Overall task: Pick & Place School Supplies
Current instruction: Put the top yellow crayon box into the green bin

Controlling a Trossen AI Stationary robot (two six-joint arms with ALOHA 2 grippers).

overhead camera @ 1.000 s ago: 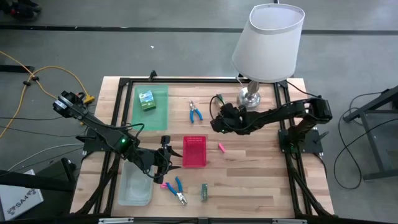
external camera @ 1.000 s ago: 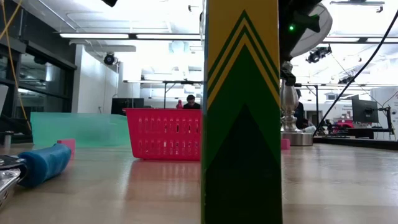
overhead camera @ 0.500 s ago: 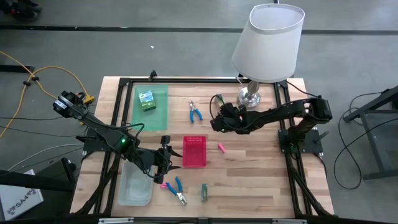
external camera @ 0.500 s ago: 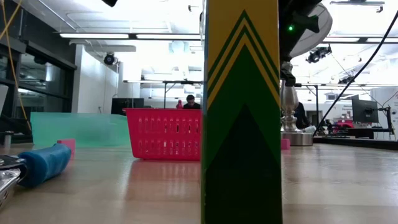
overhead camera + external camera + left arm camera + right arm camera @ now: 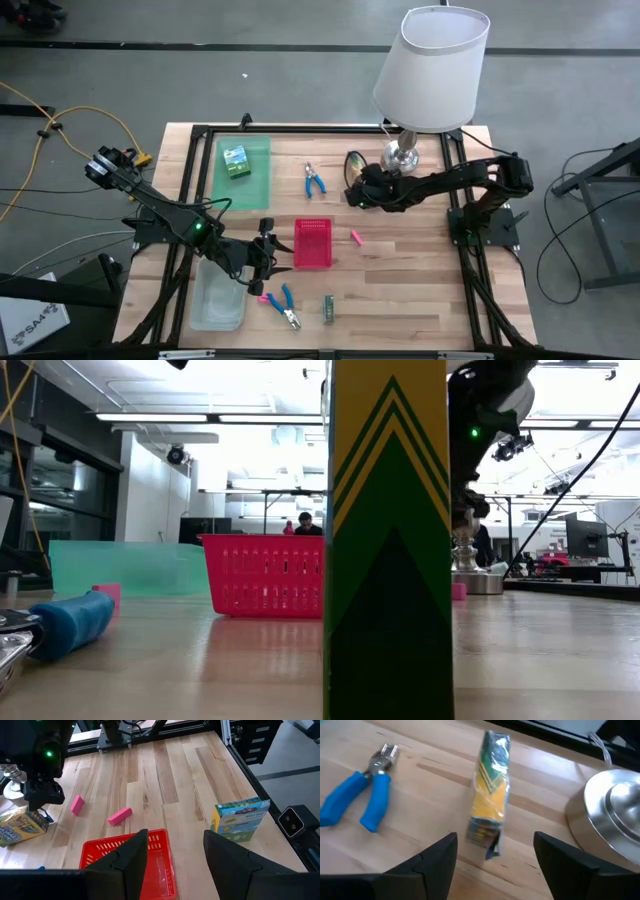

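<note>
A plastic-wrapped yellow-and-green crayon box stands on its narrow edge on the table beside the lamp base. My right gripper hovers open just short of it, touching nothing; it also shows in the high view. Blue-handled pliers lie to the box's left. My left gripper waits open over the left side of the red basket. Three pink erasers lie on the wood. A small green box stands upright near the front edge.
A tall lamp stands at the far right. A green tray holds a small box. A clear bin sits at the near left, with blue-handled pliers and a pink eraser beside it. In the low view the green box blocks the middle.
My right gripper has sunk a little and edged toward the crayon box by the lamp base. Nothing on the table has moved.
</note>
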